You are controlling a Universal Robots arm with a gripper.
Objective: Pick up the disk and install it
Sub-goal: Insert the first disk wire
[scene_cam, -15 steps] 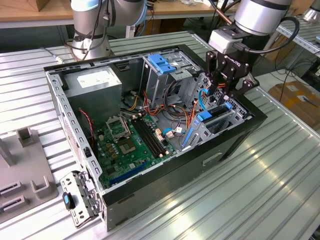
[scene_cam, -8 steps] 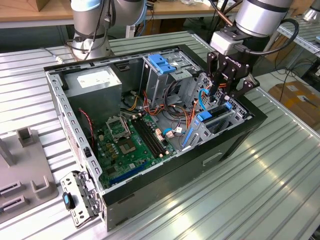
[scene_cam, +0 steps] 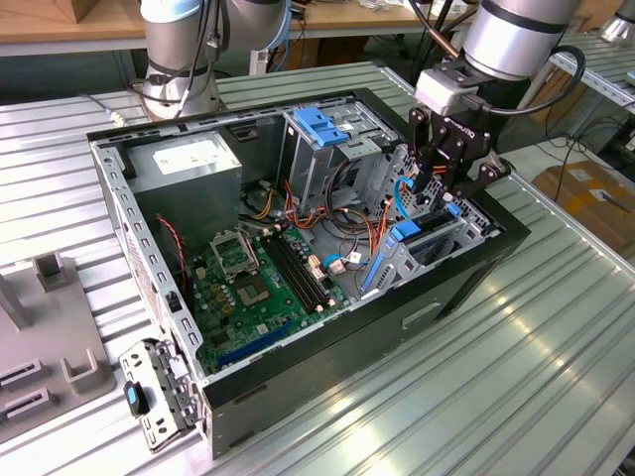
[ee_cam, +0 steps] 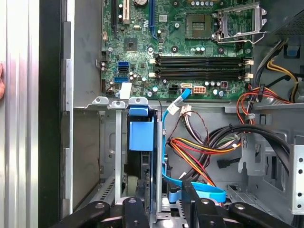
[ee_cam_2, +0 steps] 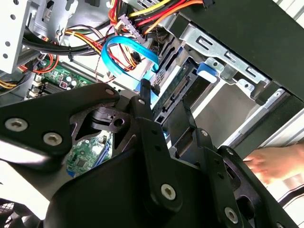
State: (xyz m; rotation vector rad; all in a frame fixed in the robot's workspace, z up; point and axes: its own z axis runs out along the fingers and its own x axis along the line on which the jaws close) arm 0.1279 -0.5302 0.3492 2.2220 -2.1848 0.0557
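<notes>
In the exterior view the disk (scene_cam: 422,243) stands on edge in the drive bay, at the side of the open computer case (scene_cam: 327,342) that lies toward the exterior view's right. Its blue side rails show there. My gripper (scene_cam: 444,198) reaches down onto its upper end. In the second wrist view the two black fingers (ee_cam_2: 142,102) straddle the disk's connector edge (ee_cam_2: 173,90), but my gripper (ee_cam_2: 166,97) is not yet shut on the disk. In the first wrist view the disk's blue rail (ee_cam: 141,135) lies ahead of my gripper (ee_cam: 164,190), between the bay's metal walls.
Blue, orange and yellow cables (scene_cam: 347,260) crowd the space beside the bay. The motherboard (scene_cam: 248,283) lies low in the case, with a grey power-supply box (scene_cam: 189,164) and a blue-latched cage (scene_cam: 322,124) behind. A person's hand (ee_cam_2: 270,164) rests outside the case wall.
</notes>
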